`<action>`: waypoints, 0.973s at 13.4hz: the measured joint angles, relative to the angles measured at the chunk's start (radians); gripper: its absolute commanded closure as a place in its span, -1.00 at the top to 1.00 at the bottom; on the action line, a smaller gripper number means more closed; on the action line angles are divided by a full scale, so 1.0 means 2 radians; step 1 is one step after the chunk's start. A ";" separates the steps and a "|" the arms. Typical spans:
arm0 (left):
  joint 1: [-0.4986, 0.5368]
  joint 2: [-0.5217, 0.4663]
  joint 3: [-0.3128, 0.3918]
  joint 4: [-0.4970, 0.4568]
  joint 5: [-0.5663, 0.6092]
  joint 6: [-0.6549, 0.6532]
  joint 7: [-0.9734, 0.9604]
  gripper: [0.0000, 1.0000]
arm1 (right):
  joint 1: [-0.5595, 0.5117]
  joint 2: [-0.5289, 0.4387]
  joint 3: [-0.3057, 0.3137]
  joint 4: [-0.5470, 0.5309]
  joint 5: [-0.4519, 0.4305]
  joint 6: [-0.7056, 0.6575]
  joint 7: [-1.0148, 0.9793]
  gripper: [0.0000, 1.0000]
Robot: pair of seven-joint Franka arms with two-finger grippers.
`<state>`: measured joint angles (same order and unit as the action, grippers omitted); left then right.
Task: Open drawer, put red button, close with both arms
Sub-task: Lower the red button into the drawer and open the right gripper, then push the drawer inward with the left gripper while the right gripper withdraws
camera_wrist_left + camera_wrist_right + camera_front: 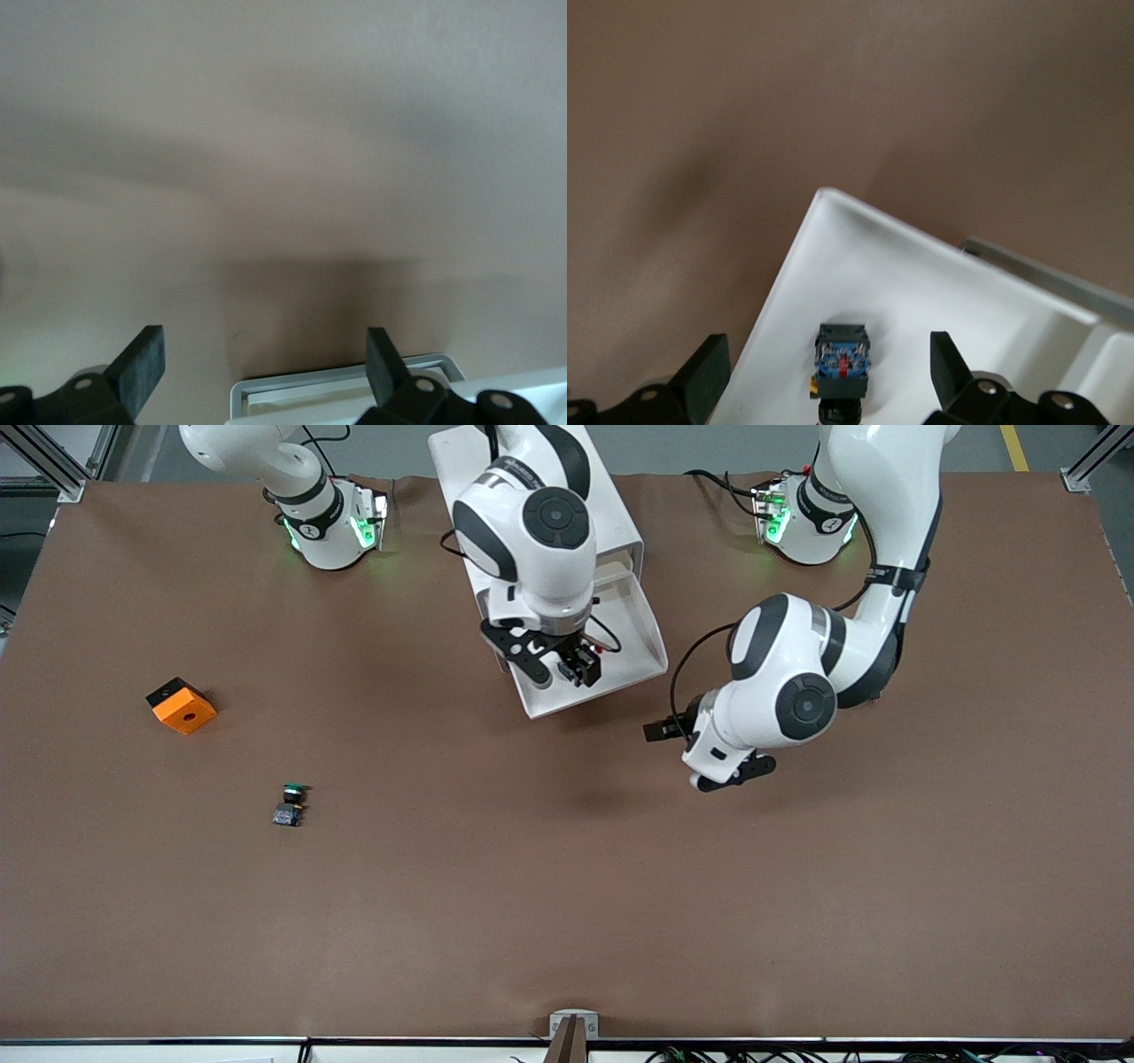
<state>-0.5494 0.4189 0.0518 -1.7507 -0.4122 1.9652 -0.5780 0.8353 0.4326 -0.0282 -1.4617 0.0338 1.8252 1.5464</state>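
Drawer (642, 642) stands pulled out of the white cabinet (611, 522), and that is the fact we build on. We see the red button (842, 365) lying on the tray's floor near the corner of the front wall, its dark body with the blue contact face turned up toward the right wrist camera. In the front view we catch only a speck of red beside the right end effector (558, 669).

That right end effector (824, 376) hangs directly above the button with its fingers (704, 372) spread wide on either side and nothing between them touching, so we judge the placing done.

What matters next is the closing push. The drawer's long axis runs from the cabinet toward the front camera, slanted a little toward the left arm's end of the surface (567, 886), so the push must travel back along that line into the cabinet.

The left end effector (735, 773) hovers over bare surface near the drawer's front, toward the left arm's end. Its fingers (142, 363) are also wide apart and hold nothing; its wrist view shows the drawer's front rim (345, 385) just beneath them.

We reckon both arms are close to the front wall: the right is above the tray, while the left waits outside it. The right is already clear of the tray.

A green-capped switch (291, 804) and an orange box (182, 706) lie well apart, toward the right arm's end.
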 measured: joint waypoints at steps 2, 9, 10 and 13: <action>-0.001 -0.013 -0.020 -0.034 -0.001 0.036 -0.010 1.00 | -0.036 -0.014 -0.001 0.029 0.000 -0.051 -0.067 1.00; -0.003 -0.015 -0.063 -0.079 -0.001 0.086 -0.039 1.00 | -0.188 -0.079 -0.005 0.040 0.000 -0.151 -0.358 1.00; -0.003 -0.015 -0.070 -0.080 -0.001 0.086 -0.048 1.00 | -0.213 -0.087 -0.005 0.040 0.000 -0.161 -0.402 1.00; -0.004 -0.016 -0.091 -0.080 -0.001 0.088 -0.068 1.00 | -0.286 -0.109 -0.006 0.040 -0.001 -0.190 -0.523 1.00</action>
<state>-0.5565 0.3873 -0.1299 -1.9109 -0.4140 2.1407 -0.7146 0.2631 0.2154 -0.0393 -1.3824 0.0319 1.4452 0.4999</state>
